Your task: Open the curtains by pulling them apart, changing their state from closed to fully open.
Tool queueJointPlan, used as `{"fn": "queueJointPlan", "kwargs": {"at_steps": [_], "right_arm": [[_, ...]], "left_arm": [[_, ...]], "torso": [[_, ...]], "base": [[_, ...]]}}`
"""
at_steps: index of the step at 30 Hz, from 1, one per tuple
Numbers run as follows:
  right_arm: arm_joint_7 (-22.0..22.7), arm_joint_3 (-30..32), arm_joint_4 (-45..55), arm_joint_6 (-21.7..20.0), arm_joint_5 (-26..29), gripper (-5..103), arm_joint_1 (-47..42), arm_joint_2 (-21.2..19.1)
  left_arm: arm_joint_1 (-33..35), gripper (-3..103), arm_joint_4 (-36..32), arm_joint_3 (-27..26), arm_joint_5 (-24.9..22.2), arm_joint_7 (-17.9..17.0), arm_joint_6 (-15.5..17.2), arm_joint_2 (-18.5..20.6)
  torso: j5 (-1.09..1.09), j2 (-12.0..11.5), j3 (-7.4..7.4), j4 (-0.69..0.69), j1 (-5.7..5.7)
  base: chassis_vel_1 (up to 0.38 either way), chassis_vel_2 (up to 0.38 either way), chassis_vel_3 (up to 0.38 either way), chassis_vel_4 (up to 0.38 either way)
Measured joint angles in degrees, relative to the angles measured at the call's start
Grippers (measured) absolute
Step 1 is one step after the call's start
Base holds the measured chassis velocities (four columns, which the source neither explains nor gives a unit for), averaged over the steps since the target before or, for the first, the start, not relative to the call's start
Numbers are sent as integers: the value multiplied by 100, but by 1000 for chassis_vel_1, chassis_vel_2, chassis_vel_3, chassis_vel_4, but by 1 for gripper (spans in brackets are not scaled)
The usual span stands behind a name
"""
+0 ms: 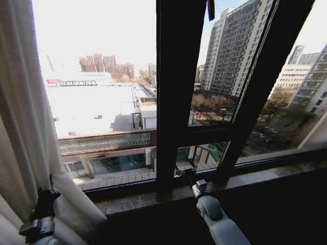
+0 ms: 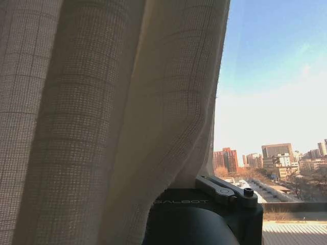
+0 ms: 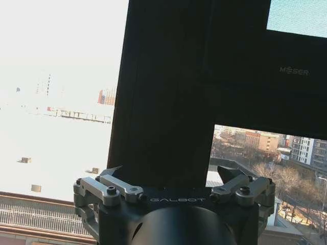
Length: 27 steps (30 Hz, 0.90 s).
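Observation:
A sheer white pleated curtain (image 1: 20, 127) hangs bunched at the left edge of the window. My left gripper (image 1: 47, 196) is low on it, shut on the curtain, and the fabric cinches in at the jaws. In the left wrist view the curtain (image 2: 102, 102) drapes over the gripper, leaving one finger (image 2: 225, 190) showing. My right gripper (image 1: 190, 176) is low at the window's middle, just in front of the dark vertical frame bar (image 1: 176, 76). In the right wrist view the right gripper (image 3: 168, 171) stands open, nothing between its fingers, facing that bar (image 3: 168, 102).
Bare glass shows city buildings across the middle and right of the window. A slanted dark frame bar (image 1: 265, 76) crosses the right side. A stone sill (image 1: 265, 176) runs along the bottom, with a dark wall below it.

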Motion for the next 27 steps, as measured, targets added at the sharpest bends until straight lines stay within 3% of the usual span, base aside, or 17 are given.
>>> {"fn": "queueJointPlan", "kwargs": {"at_steps": [8, 12, 18, 27], "right_arm": [[0, 1, 0, 0, 0, 100, 0, -1], [0, 5, 0, 0, 0, 100, 0, -3], [0, 5, 0, 0, 0, 100, 0, -2], [0, 1, 0, 0, 0, 100, 0, -1]], "left_arm": [[-4, 0, -12, 32, 19, -5, 0, -34], [-41, 0, 4, 54, 27, -5, -1, -39], [-79, 0, 58, 57, 27, -5, -1, -36], [-158, 0, 132, 59, 22, -6, -3, -18]], "torso": [[0, 0, 0, -2, 0], [4, -2, 2, -6, 2], [0, -2, 1, -1, 2], [-1, 1, -1, -1, -3]], "base": [[86, 52, -72, -83], [-9, -62, 6, 75], [57, -90, -33, 103], [171, -144, -173, 133]]}}
